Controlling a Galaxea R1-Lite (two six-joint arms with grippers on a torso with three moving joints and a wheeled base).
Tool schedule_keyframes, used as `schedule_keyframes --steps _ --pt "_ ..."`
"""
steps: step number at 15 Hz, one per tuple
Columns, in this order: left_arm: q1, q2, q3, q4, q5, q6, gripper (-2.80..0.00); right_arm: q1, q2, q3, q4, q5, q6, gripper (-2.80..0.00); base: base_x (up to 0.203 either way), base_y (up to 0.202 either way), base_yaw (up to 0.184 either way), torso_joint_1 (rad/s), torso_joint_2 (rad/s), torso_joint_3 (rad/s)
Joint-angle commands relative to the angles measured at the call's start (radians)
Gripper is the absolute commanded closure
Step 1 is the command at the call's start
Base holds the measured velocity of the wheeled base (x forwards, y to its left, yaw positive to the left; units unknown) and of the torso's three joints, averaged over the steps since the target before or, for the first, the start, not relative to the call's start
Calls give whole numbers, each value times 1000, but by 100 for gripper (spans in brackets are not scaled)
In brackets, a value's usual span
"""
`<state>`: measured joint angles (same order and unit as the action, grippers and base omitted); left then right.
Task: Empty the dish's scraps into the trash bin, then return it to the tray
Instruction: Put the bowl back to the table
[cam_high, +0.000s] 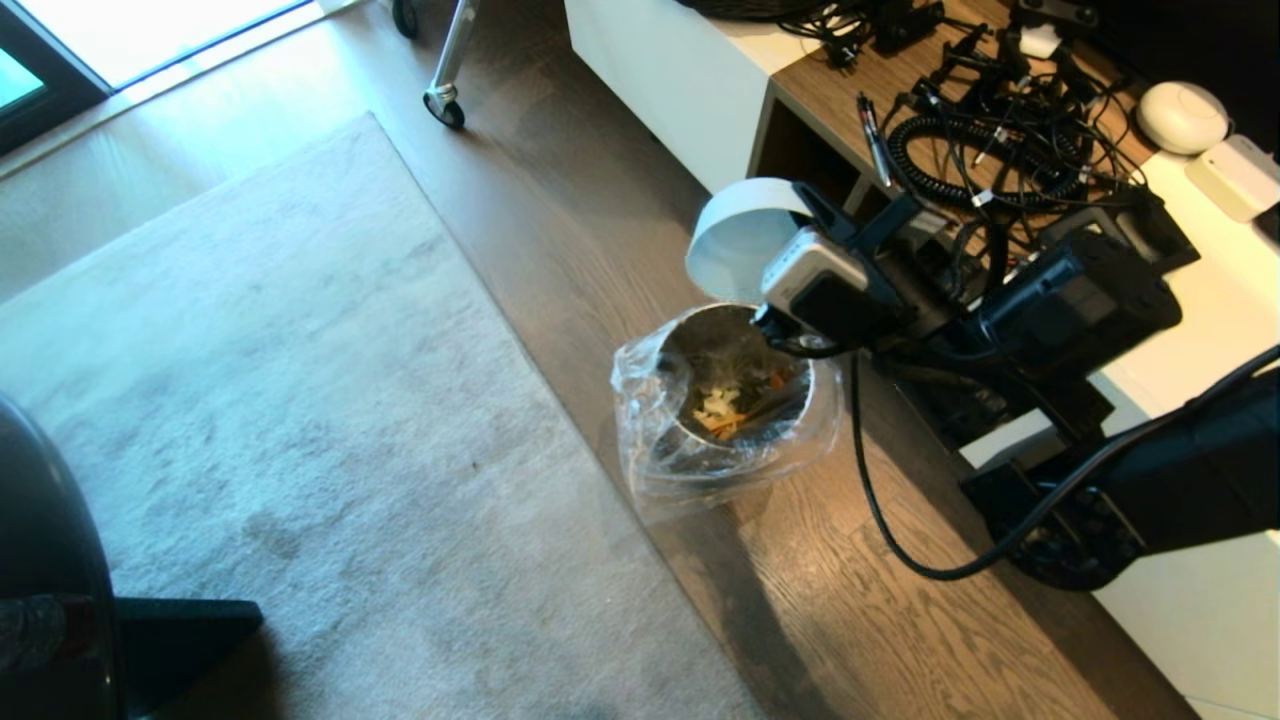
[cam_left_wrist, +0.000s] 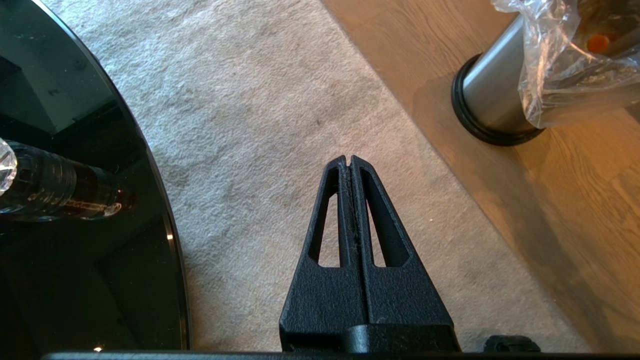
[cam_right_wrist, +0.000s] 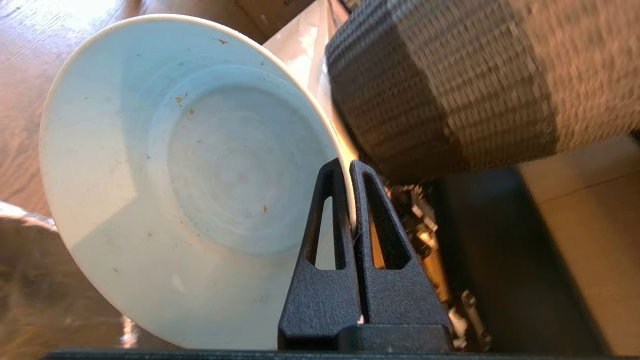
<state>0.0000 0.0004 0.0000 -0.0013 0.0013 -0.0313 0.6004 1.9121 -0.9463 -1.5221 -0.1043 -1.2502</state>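
my left end effector (cam_left_wrist: 351, 162) hangs idle over the nubby grey carpet (cam_left_wrist: 260, 100), its ribbed black fingers pressed together, beside a glossy black round counter (cam_left_wrist: 90, 240) bearing a dark bottle (cam_left_wrist: 55, 187) whose label i cannot read. my right end effector (cam_right_wrist: 350, 167) is clamped on the rim of the dish (cam_right_wrist: 190, 180), a smooth glossy white bowl tipped on edge just above the trash bin (cam_high: 735, 400), a brushed-steel cylinder lined with crinkled clear plastic. the scraps (cam_high: 725, 405) lie inside it. farther off, coiled black cables (cam_high: 1000, 150) sprawl on a wood-grain cabinet.

One dish (cam_high: 740, 235), one trash bin (cam_high: 735, 400), perhaps several scraps (cam_high: 725, 405).
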Motion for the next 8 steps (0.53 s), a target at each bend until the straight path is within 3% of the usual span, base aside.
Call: schedule_keyframes --steps 1,4,8 --pt "0 0 0 0 0 -1 0 -3 -7 25 -32 -33 17 0 0 0 0 0 0 0" --pt "1 0 0 0 0 -1 0 -48 -70 135 24 -138 89 0 0 0 0 0 0 0" --pt "0 0 0 0 0 -1 0 -174 -216 298 157 -240 278 0 0 0 0 0 0 0"
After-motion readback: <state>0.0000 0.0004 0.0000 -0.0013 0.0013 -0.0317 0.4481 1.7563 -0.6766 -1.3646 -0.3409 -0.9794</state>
